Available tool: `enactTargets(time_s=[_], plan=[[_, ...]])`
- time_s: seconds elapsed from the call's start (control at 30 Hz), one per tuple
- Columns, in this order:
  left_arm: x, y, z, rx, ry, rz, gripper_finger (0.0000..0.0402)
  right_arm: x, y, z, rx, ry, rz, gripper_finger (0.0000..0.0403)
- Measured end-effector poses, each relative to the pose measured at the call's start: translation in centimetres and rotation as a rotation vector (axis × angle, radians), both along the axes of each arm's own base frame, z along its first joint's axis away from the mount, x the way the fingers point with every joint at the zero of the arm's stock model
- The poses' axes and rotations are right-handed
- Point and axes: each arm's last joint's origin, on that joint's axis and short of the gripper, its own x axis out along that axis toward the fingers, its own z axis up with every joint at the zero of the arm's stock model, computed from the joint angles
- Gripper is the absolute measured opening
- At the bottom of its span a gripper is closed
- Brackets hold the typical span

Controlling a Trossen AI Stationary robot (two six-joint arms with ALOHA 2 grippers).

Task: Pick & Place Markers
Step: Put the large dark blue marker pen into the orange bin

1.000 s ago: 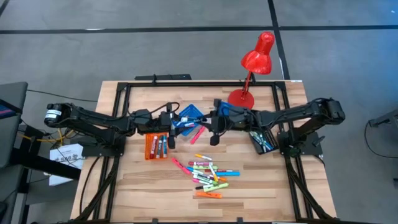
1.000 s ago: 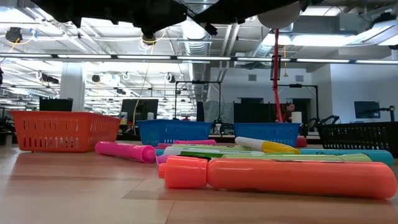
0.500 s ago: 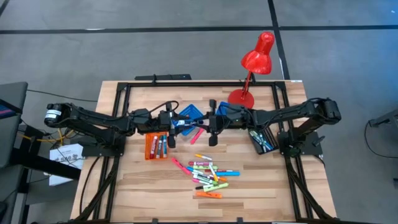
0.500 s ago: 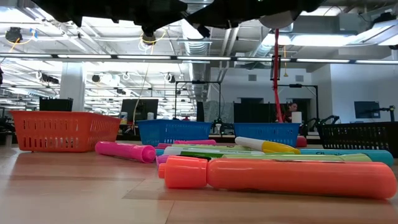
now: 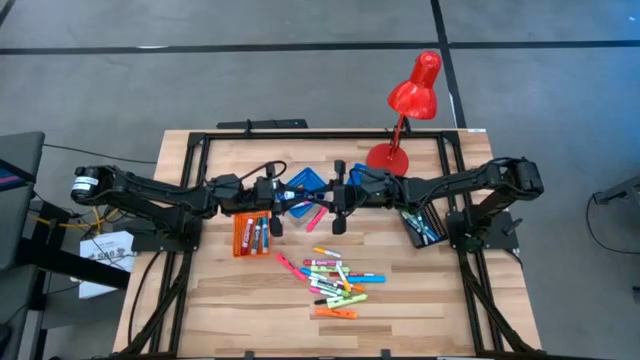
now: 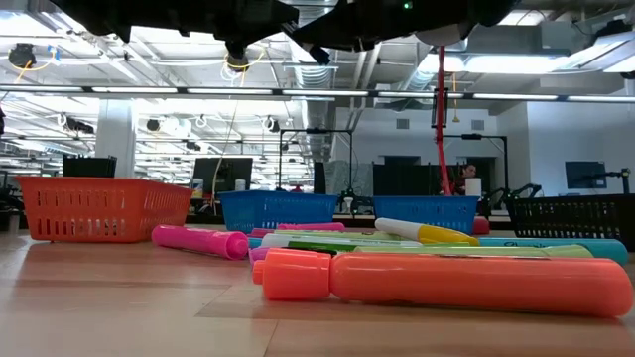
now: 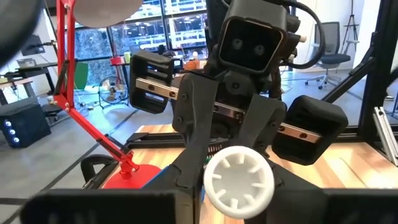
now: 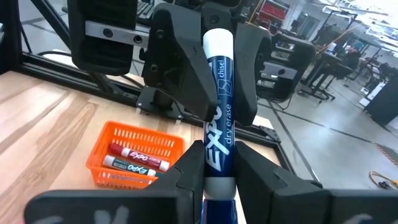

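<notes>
Two grippers, one blue marker [image 8: 219, 106], held in mid-air high above the table.

- Risk 1: both ends look clamped at once. If either arm pulls away w/o the other letting go, the marker gets wrenched, twisted or flicked out.
- Risk 2: if the right lets go before the left grip is firm, the marker probably drops by the blue tray, not into it.
- Left gripper [image 5: 292, 200]: arm stretched level toward the blue tray from the orange tray [image 5: 252, 233] side; fingers look closed on the marker's white end.
- Right gripper [image 5: 324, 200]: arm reaching level from the far side of the blue tray, nose-to-nose w/ the left; fingers clenched on the marker's barrel.
- Loose markers [image 5: 335, 280]: approx. a dozen-plus, heaped on the table [image 5: 220, 300], well apart from the blue tray, toward the front edge.
</notes>
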Motion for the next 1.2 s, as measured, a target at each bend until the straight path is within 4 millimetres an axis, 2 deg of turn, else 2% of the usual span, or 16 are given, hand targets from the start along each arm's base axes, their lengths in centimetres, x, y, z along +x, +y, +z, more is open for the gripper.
enactTargets(time_s=[0.17,0.27,0.6,0.9,1.03,1.2], plan=[[0.0,0.0,0.0,-0.004,0.003,0.002,0.0078,0.0,-0.2,0.0,0.022,0.004,-0.013,0.0065],[0.0,0.0,-0.1,-0.003,0.006,0.002,0.0068,0.0,-0.3,-0.1,0.019,0.012,-0.030,0.0074],[0.0,0.0,-0.5,-0.003,0.048,0.013,0.0074,-0.1,-0.5,-0.6,0.044,0.058,-0.044,0.0159],[-0.8,1.0,-1.9,0.009,0.223,0.349,0.0070,-0.3,-1.5,-1.3,0.039,0.135,-0.072,0.0212],[-2.2,1.1,-1.7,-0.144,0.250,0.383,0.0074,-0.4,-1.8,-1.3,0.039,0.136,-0.082,0.0217],[-5.4,1.0,-1.3,-0.391,0.313,0.429,0.0070,-0.4,-1.9,-1.5,0.039,0.158,-0.087,0.0213]])
